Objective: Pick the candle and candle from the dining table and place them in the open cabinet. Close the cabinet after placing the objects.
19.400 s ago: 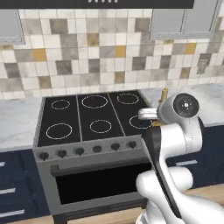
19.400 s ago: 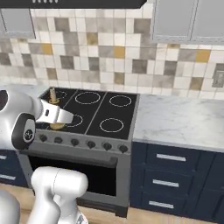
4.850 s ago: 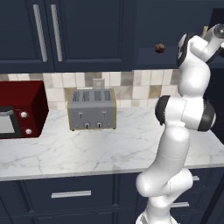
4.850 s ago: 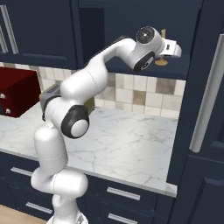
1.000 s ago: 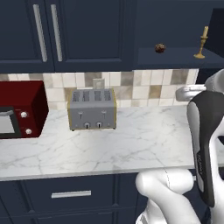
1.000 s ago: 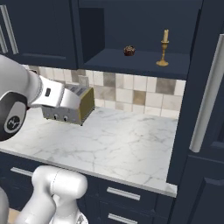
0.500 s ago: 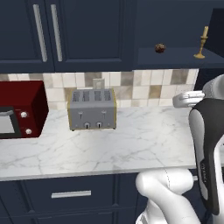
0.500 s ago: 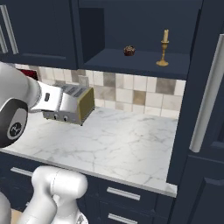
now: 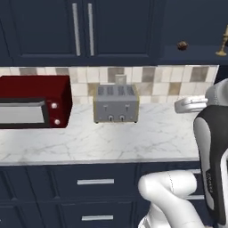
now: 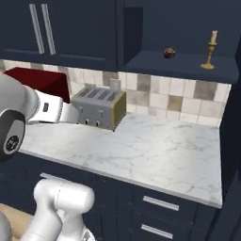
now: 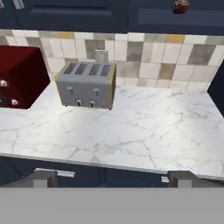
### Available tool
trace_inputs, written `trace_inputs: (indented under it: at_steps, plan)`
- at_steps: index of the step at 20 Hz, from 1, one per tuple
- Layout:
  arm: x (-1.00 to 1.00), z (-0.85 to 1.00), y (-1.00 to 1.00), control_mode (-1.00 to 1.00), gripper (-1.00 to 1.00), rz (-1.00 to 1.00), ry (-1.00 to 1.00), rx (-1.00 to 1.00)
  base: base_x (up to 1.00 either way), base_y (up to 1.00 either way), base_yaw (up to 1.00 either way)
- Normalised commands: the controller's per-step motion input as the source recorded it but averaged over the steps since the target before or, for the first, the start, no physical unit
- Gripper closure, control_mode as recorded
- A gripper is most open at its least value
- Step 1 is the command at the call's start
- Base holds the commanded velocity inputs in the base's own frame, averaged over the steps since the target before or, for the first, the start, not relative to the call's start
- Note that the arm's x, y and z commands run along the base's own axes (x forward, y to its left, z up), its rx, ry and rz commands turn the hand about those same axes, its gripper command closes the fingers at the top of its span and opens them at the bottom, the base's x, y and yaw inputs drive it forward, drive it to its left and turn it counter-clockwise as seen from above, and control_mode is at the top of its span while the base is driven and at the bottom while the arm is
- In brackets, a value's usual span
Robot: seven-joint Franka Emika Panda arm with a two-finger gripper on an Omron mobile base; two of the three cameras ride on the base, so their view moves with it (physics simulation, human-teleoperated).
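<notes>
A tan candle on a brass holder stands upright on the shelf of the open navy cabinet, at its right side. In the left base view that candle sits at the far right edge. My gripper hangs well below the shelf and back from the counter, open, with nothing between its fingertips. The dining table is out of view.
A small dark round object sits on the same shelf, left of the candle. A grey toaster and a red microwave stand on the marble counter. The cabinet's open door stands at the right.
The whole picture has slid a little to the right in both base views, so the camera has moved left. The candle still stands on the shelf. The gripper stays open.
</notes>
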Motion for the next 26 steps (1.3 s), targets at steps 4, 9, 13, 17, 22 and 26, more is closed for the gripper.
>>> trace_inputs:
  at_steps: [4, 9, 13, 17, 22, 26]
  plan:
    - [0.0, 0.0, 0.0, 1.0, -1.0, 0.0, 0.0, 0.0, -0.34, 1.0, 0.39]
    - [0.0, 0.0, 0.0, 1.0, -1.0, 0.0, 0.0, 0.0, -0.05, 1.0, 0.47]
    - [0.0, 0.0, 0.0, 1.0, -1.0, 0.0, 0.0, 0.0, 0.16, 1.0, 0.51]
    - [0.0, 0.0, 0.0, 1.0, -1.0, 0.0, 0.0, 0.0, 0.39, 1.0, 0.48]
    - [0.0, 0.0, 0.0, 1.0, -1.0, 0.0, 0.0, 0.0, 0.55, 1.0, 0.41]
    - [0.0, 0.0, 0.0, 1.0, -1.0, 0.0, 0.0, 0.0, 0.69, 1.0, 0.36]
